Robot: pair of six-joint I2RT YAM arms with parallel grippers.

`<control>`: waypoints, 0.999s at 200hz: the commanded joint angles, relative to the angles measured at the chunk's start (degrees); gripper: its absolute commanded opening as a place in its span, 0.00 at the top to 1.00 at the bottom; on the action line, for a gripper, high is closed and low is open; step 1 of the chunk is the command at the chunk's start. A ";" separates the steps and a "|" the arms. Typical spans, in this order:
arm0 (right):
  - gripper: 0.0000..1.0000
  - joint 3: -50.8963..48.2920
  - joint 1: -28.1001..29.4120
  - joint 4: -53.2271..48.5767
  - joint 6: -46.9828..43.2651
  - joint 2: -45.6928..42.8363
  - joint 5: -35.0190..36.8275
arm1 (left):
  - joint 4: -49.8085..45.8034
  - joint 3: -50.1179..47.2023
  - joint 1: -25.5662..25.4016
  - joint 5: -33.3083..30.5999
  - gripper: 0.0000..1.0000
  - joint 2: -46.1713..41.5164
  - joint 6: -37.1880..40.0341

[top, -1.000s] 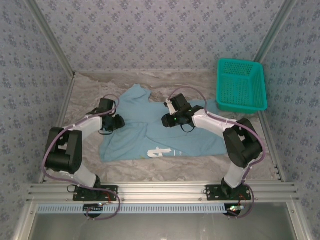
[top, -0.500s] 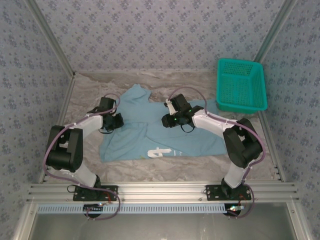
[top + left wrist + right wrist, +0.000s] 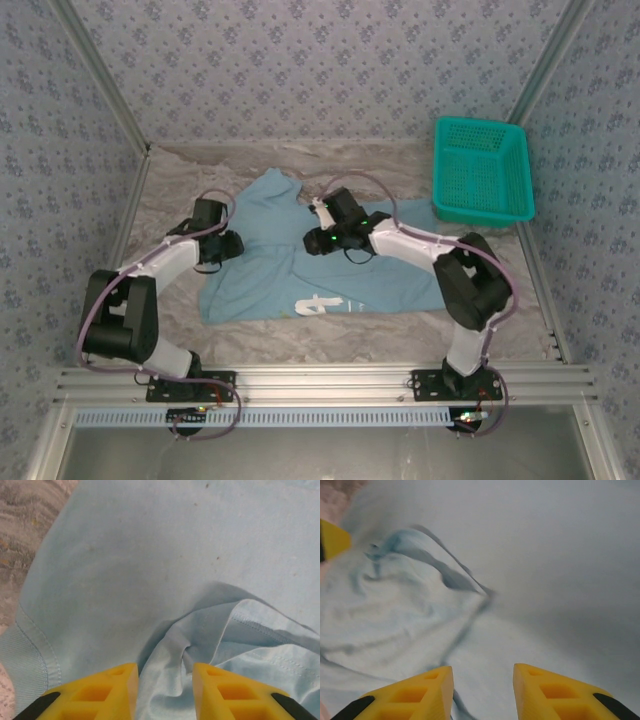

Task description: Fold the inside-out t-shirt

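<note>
The light blue t-shirt (image 3: 300,275) lies rumpled beneath both sets of fingers. The left gripper (image 3: 164,672) stands with its fingers apart, a raised pleat running between them. The right gripper (image 3: 483,672) is also parted, with bunched cloth ahead and to the left. I judge that no clean fold is made: smoothing and every fold remain.

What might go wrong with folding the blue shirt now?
The left gripper has a bunched-up fold of the t-shirt between its fingers, so it might pinch several layers at once and make a lump. The right gripper hovers over more wrinkles, so the fold may come out crooked.
</note>
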 commanded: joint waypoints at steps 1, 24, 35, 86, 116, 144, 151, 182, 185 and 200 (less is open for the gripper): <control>0.61 4.15 1.47 3.90 5.04 5.15 -1.73 | 0.73 -0.17 0.04 -0.13 0.67 1.76 1.15; 0.60 7.77 2.51 3.58 7.00 9.84 -1.25 | 1.47 0.28 0.21 0.10 0.71 3.84 1.29; 0.60 8.85 2.74 3.69 7.51 11.50 -1.11 | 2.17 0.37 0.26 0.78 0.73 4.59 1.34; 0.65 12.62 3.08 1.23 6.55 16.89 1.15 | 3.67 0.73 0.48 1.07 0.84 6.64 1.51; 0.76 14.74 2.97 -2.98 3.54 18.19 6.28 | 3.95 -0.27 1.33 -1.24 1.00 4.76 0.65; 0.84 16.18 2.44 -6.37 1.14 18.59 10.38 | 4.41 -1.88 3.12 -2.45 1.00 1.85 -0.37; 0.85 16.30 2.22 -6.82 0.71 18.54 10.81 | 4.46 -2.30 3.49 -2.72 1.00 1.33 -0.64; 0.85 16.32 1.19 -6.95 -0.92 16.58 10.09 | 3.90 -2.49 4.52 -3.53 0.94 0.44 -0.68; 0.84 16.30 1.08 -6.94 -1.14 16.23 9.84 | 3.86 -2.49 4.52 -3.58 0.91 0.44 -0.65; 0.79 15.17 0.64 -6.29 -2.13 13.69 8.43 | 3.88 -2.43 4.48 -3.81 0.70 0.16 -0.75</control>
